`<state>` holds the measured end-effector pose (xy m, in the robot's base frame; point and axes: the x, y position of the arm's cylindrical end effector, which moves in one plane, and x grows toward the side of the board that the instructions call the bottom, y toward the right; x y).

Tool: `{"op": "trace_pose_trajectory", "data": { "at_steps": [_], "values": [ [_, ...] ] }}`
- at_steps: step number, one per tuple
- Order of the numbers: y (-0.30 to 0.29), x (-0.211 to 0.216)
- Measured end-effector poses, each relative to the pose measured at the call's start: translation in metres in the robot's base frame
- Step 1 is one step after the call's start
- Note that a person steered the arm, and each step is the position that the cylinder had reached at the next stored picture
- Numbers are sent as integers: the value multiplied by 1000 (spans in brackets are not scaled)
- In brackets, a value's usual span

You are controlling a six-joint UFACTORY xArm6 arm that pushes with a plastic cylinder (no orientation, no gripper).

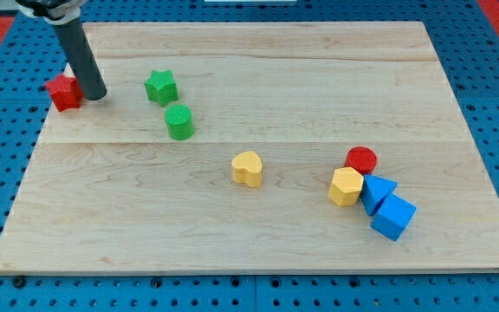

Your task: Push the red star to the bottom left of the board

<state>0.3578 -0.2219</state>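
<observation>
Dark rod aslant from the view's top-left, my tip (96, 94) on the board

Red star (63, 92) sits at the board's (232, 251) left edge near the view's top, my tip (95, 94) touching its right side. Left edge below the star is open down to the bottom-left corner. Green star (160, 87) and green cylinder (179, 121) stand to the right (clear of that lane).

The rod (74, 48) covers the red star's (62, 92) right side, and its upper end is cut off at the view's top.
</observation>
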Motion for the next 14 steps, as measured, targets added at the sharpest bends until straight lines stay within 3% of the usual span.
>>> {"op": "trace_pose_trajectory", "data": {
  "at_steps": [2,3,4,6,7,8,9,10,11,13,14],
  "values": [
    [12,16],
    [10,-57],
    [-39,-71],
    [-67,45],
    [-54,42],
    [-71,-22],
    [-10,-7],
    [-40,45],
    [-43,56],
    [-47,-3],
    [-65,-7]
  ]
}}
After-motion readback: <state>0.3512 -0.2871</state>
